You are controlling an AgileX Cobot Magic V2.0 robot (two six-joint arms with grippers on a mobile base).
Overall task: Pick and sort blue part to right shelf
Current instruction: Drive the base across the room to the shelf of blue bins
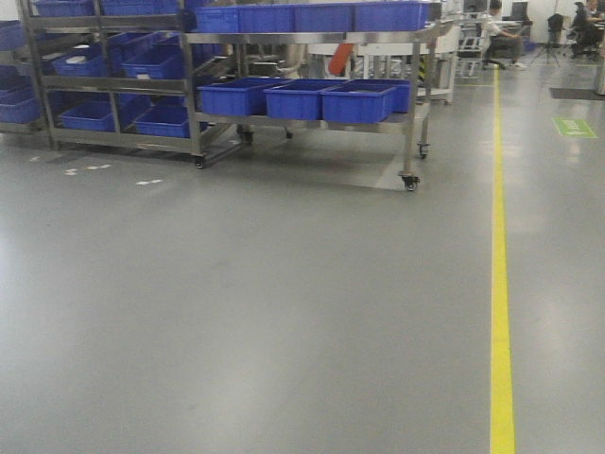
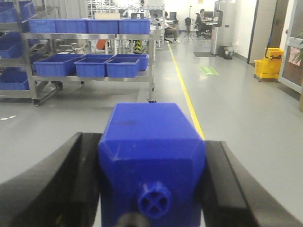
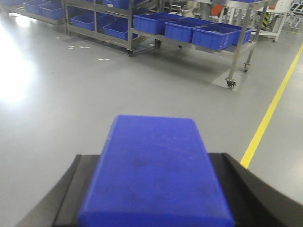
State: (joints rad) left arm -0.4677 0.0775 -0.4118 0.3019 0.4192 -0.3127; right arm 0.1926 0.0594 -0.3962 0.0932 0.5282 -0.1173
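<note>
I am observing the left gripper [image 2: 152, 151] clamping a blue part [image 2: 149, 125]; the right gripper [image 3: 154, 163] is apparently clamping a blue block [image 3: 152, 142], fingertips cropped.

Past the left fingers [image 2: 47, 189] I see a glossy grey floor [image 2: 236, 109] catching the overhead light. A yellow line [image 2: 182, 80] runs away ahead, just to their right. A green floor mark [image 2: 209, 70] lies beyond it, a yellow mop bucket [image 2: 268, 68] stands far right, and seated people [image 2: 202, 19] work at the back.
</note>
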